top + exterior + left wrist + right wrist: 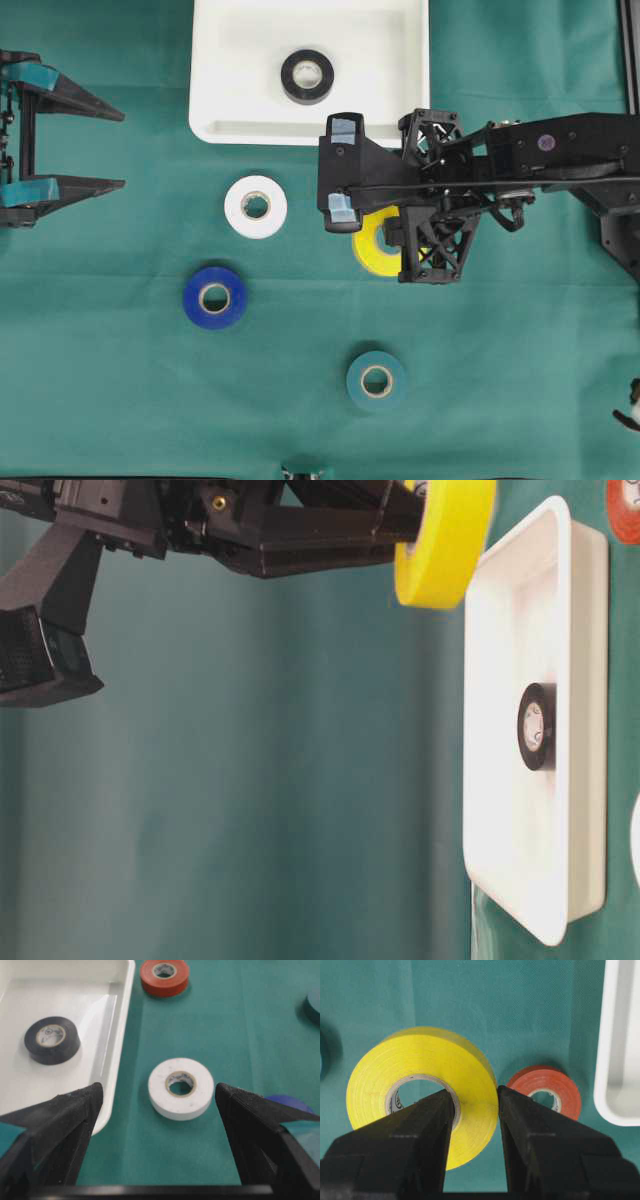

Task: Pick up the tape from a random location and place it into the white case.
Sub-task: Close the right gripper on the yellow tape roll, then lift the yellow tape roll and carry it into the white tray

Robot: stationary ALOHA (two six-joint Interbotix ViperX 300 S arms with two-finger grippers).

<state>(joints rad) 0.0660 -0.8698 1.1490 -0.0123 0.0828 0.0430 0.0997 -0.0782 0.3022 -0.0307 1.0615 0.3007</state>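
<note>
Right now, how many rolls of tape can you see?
6: black in the white case; yellow held by the right gripper; white, blue, teal and red on the cloth.

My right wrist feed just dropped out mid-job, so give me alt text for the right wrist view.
The right gripper is shut on the wall of a yellow tape roll, one finger through its core and one outside. Beyond it, a red tape roll lies on the green cloth, with the white case at the right edge.

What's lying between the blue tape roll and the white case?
The white tape roll lies between the blue tape roll and white case, in the overhead view.
</note>
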